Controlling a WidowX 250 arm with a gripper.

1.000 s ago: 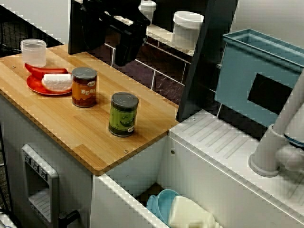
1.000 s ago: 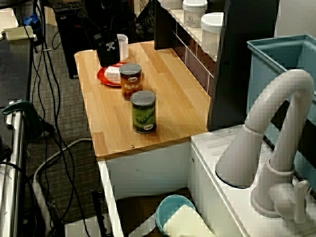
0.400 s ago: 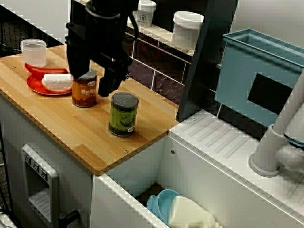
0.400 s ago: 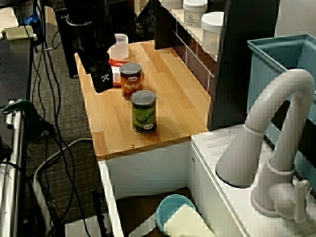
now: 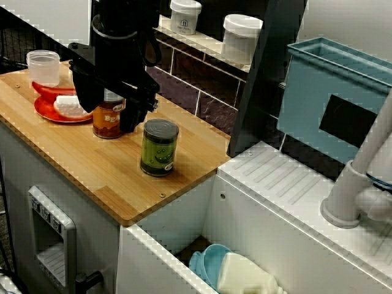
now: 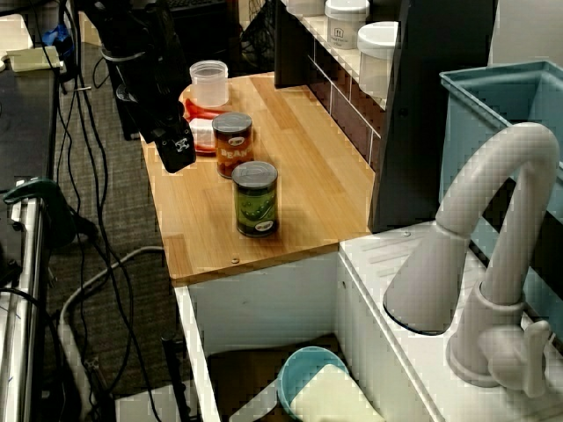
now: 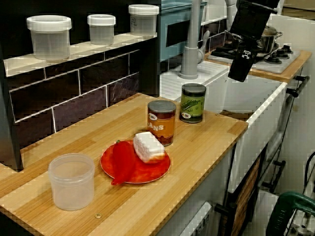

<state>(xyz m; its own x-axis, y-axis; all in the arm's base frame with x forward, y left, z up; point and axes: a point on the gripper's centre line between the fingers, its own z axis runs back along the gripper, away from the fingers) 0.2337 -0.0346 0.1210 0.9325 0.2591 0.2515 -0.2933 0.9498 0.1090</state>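
My black gripper (image 5: 105, 117) hangs low at the front edge of the wooden counter (image 5: 92, 168), just before the orange-labelled can (image 5: 109, 122). Its two fingers stand apart, open, with nothing between them. The view from the sink end puts the gripper (image 6: 176, 154) left of that orange can (image 6: 232, 145), apart from it. A green-labelled can (image 5: 160, 147) stands further right. Behind, a red plate (image 7: 135, 169) carries a white block (image 7: 148, 146) and a red pepper (image 7: 120, 160). In the view from the far counter end the gripper (image 7: 239, 71) floats beyond the edge.
A clear plastic cup (image 5: 44, 67) stands by the plate. Lidded jars (image 7: 49, 37) line the tiled shelf at the back. Right of the counter are a sink holding a blue bowl (image 6: 308, 382), a grey faucet (image 6: 493, 255) and a teal rack (image 5: 331, 98).
The arm has come down near the front edge and shifted slightly sideways, ending in front of the orange-labelled can. The cans and plate have not moved.
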